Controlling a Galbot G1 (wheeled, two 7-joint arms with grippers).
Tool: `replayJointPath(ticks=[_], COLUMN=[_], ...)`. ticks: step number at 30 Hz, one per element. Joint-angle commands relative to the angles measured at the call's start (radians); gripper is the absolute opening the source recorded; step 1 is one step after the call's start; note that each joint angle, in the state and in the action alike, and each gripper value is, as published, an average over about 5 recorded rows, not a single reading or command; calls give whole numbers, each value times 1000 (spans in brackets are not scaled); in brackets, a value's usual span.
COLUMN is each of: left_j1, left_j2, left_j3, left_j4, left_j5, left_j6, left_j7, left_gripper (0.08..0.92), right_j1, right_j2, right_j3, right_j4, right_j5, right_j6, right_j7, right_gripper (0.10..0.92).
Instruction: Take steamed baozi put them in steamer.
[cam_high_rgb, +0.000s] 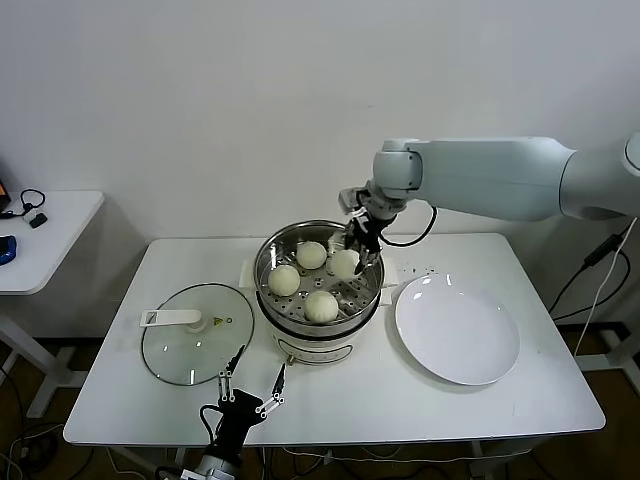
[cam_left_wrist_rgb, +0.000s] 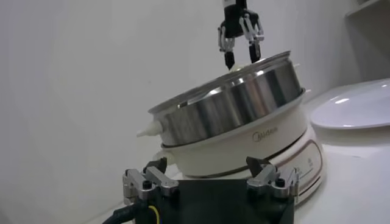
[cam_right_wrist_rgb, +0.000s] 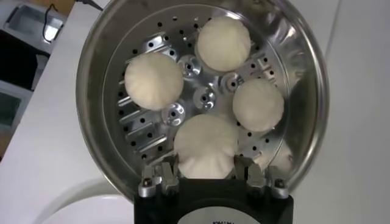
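Note:
The steamer (cam_high_rgb: 270, 255) stands mid-table, a shiny pot on a white base; it also shows in the left wrist view (cam_left_wrist_rgb: 244, 97) and the right wrist view (cam_right_wrist_rgb: 91, 91). Three baozi (cam_right_wrist_rgb: 154, 81) (cam_right_wrist_rgb: 223, 42) (cam_right_wrist_rgb: 258, 105) rest on its perforated tray. My right gripper (cam_high_rgb: 358, 258) hangs over the pot's right side, its fingers closed against the sides of the fourth baozi (cam_right_wrist_rgb: 206, 146), level with the pot's rim; it also shows in the left wrist view (cam_left_wrist_rgb: 241, 59). My left gripper (cam_high_rgb: 250, 385) is open and empty near the table's front edge.
A glass lid (cam_high_rgb: 195, 350) with a white handle lies left of the steamer. A bare white plate (cam_high_rgb: 457, 330) lies to its right. A small side table (cam_high_rgb: 40, 235) stands at the far left.

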Motion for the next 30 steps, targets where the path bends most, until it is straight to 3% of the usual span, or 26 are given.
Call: replayJointPath(ticks=[1, 15, 25, 30], left_j1=[0, -3, 1, 3], left_j2=[-49, -49, -49, -49], left_j3=[-1, -2, -3, 1], left_j4=[2, 2, -4, -7], left_j5=[0, -4, -3, -2], left_j6=[-1, -3, -4, -2], left_j7=[0, 1, 0, -1], left_gripper=[823, 823, 823, 823], right_j1=[-63, -63, 1, 64], right_j2=[5, 1, -22, -68], right_j3=[23, 21, 3, -12], right_j4=[-21, -18, 3, 44], right_j5=[-42, -50, -3, 28], right_j6=[-5, -3, 12, 13], right_j7=[8, 32, 36, 52], right_gripper=[628, 629, 811, 822])
